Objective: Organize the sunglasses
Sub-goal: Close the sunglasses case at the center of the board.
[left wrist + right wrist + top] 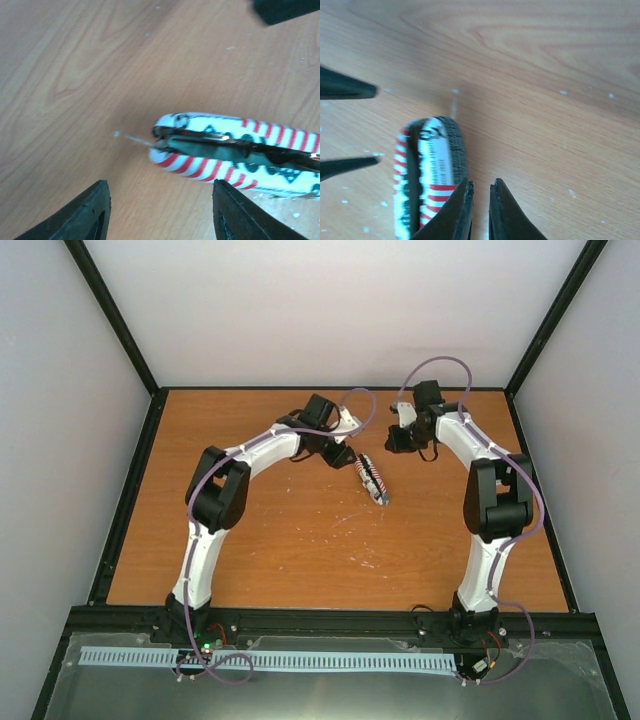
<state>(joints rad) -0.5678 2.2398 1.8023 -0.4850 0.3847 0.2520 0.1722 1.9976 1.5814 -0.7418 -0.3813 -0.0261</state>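
Observation:
The flag-patterned oblong case (373, 480) lies on the wooden table (300, 540), near the middle toward the back. In the left wrist view the case (210, 167) is slightly ajar along its seam, with a dark gap. Dark sunglasses show inside the case's opening. My left gripper (343, 456) is open and empty, just left of the case's far end; its fingertips (95, 207) straddle bare wood short of the case. My right gripper (393, 443) is right of that end, its jaws nearly together and empty (481, 192), beside the case (427, 165).
Black frame rails run along the table's edges (130, 490). White walls enclose the back and sides. Small white specks dot the wood (365, 562). The left gripper's fingertips (350, 90) show at the left of the right wrist view.

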